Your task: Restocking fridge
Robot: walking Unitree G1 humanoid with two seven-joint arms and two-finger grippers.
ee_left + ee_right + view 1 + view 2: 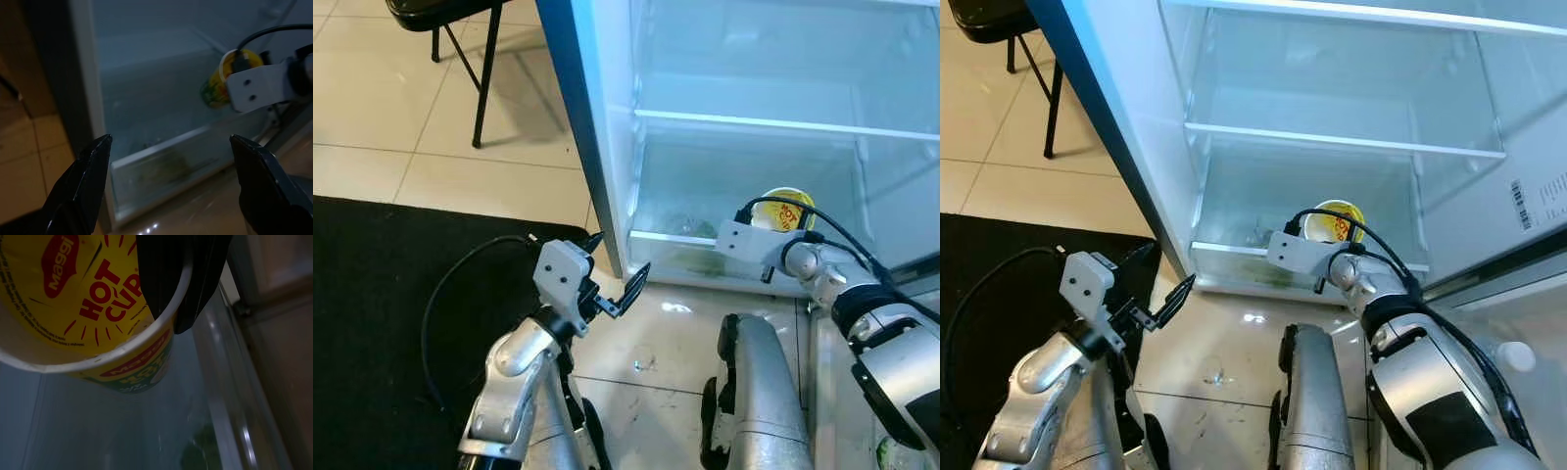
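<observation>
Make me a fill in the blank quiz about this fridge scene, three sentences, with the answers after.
1. The right gripper pinches the rim of a ____ noodle cup.
2. The left gripper hangs outside the fridge with its fingers ____.
3. The brand name printed on the cup's lid reads ____.

Missing words: yellow; open; Maggi
</observation>
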